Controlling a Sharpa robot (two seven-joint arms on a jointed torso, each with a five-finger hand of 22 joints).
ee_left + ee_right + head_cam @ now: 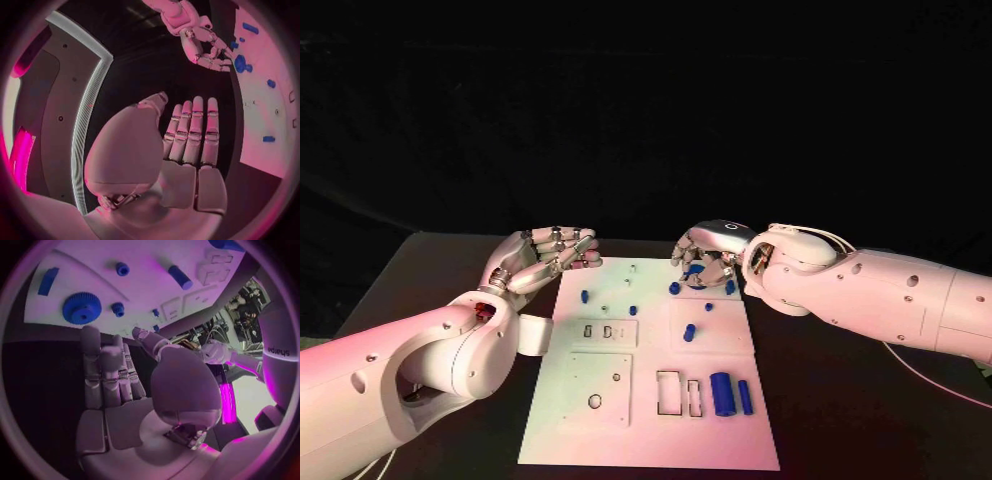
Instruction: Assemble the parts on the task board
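Note:
The white task board (646, 420) lies lengthwise in the middle of the table. Small blue pegs (586, 296) stand on its far half, and two larger blue cylinders (723, 393) lie near its front right. My left hand (545, 255) hovers at the board's far left corner; the left wrist view shows its palm (187, 165) flat, fingers straight, holding nothing. My right hand (711, 252) hangs over the board's far right end, just above a blue gear (81, 307) and short pegs (117, 308). Its fingers (103, 370) are curled down with nothing in them.
Rectangular cut-outs (671, 392) and round holes (594, 401) mark the board's near half. Black tabletop (444, 280) surrounds the board on both sides. A dark curtain closes off the back.

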